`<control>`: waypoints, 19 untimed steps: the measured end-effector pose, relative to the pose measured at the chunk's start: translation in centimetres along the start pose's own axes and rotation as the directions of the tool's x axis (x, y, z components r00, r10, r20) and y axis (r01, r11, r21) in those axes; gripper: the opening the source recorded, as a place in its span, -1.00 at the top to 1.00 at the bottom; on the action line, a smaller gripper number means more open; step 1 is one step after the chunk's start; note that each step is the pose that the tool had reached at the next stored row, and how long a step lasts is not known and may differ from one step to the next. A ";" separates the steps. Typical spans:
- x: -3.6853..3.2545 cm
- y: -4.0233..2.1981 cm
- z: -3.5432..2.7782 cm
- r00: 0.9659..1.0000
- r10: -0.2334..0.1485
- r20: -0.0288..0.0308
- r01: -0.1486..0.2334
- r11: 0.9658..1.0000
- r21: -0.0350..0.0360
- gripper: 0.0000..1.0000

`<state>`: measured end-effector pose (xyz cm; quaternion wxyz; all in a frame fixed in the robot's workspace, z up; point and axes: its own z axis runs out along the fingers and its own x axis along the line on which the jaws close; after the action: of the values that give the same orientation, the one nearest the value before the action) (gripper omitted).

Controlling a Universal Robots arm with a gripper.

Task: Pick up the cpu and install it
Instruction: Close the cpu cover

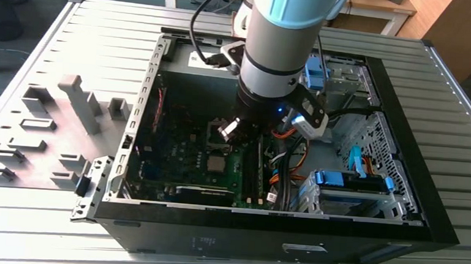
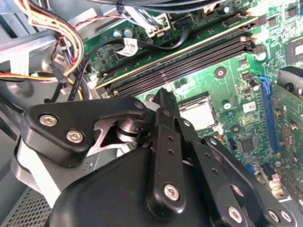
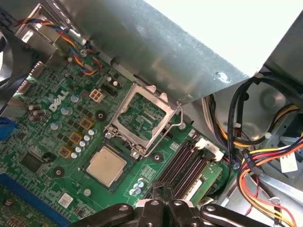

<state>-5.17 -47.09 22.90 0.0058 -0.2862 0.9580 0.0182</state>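
Observation:
The cpu (image 3: 106, 165) is a small silver-grey square lying flat on the green motherboard, in a black-rimmed seat right beside the raised hinged socket frame (image 3: 142, 118). In the exterior view the cpu (image 1: 216, 163) sits low in the open PC case, below the frame (image 1: 218, 131). My gripper (image 3: 163, 190) hangs above the board near the memory slots (image 3: 182, 168), apart from the cpu, its black fingers together with nothing between them. In the second wrist view the gripper (image 2: 163, 97) stands just short of the cpu (image 2: 196, 115).
The black PC case (image 1: 429, 180) lies open on a slatted metal table (image 1: 77, 36). Coloured cable bundles (image 3: 265, 165) and a drive cage (image 1: 351, 185) crowd the exterior view's right. A grey metal housing (image 3: 156, 52) overhangs the socket frame. Grey fixture blocks (image 1: 65, 106) stand on the exterior view's left.

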 end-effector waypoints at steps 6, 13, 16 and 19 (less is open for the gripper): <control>-0.53 0.55 0.06 1.000 0.000 0.000 0.000 1.000 0.000 0.79; -0.86 1.01 0.29 1.000 -0.024 -0.001 0.024 1.000 0.000 0.79; -1.14 1.43 0.50 1.000 -0.028 -0.001 0.028 1.000 -0.001 0.79; -1.57 2.10 0.74 1.000 -0.029 0.000 0.029 1.000 -0.001 0.79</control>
<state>-5.01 -44.44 22.26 0.0058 -0.3002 0.9537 0.0187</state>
